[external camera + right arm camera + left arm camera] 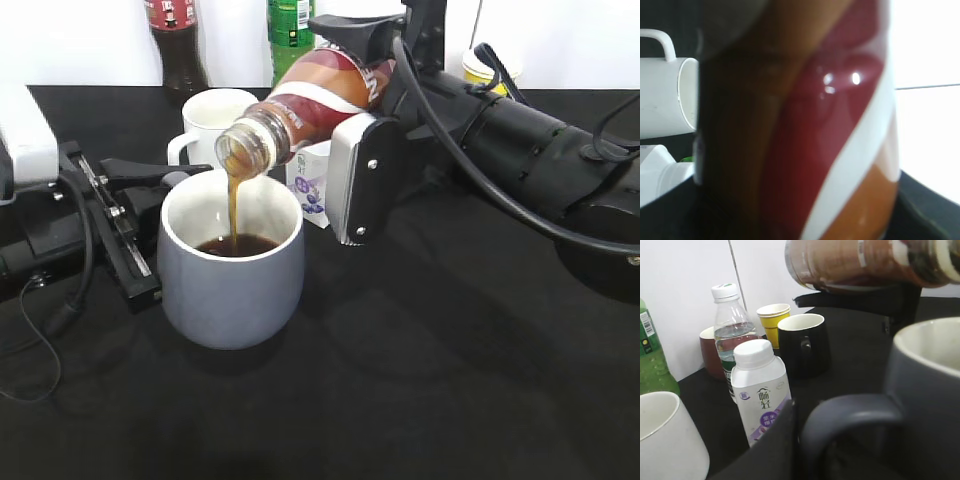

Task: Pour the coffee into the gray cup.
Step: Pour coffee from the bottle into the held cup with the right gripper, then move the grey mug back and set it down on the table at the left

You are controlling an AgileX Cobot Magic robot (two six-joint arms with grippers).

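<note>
1. Black matte surface against a white wall carries all items not held; a dark cola bottle with a red label and a green bottle stand at the back.
2. The blue-gray ceramic mug with loop handle is held left of centre above the surface, off-white inside, with brown liquid pooled low in it.
3. The small clear plastic coffee bottle with red, brown and white label is held tilted, mouth down and to the left, above the mug's opening. A thin brown stream runs from the mouth into the mug.
4. The right gripper has its jaws clamped on the coffee bottle's body; the right wrist view shows mostly the label, very close.
5. The left gripper sits at the mug's handle. The jaws are closed on the handle.
6. Nearby: a white mug just behind, a small white drink bottle with purple print, a clear water bottle, a black mug.
7. Judged risks:
 - A steeper tilt would widen the stream and could splash over the rim.
 - Sideways drift of the bottle mouth would spill onto the surface or the left gripper.
 - A smooth curved bottle could slip in the jaws.
 - A nudge to the handle could shift the mug from under the stream.
</note>
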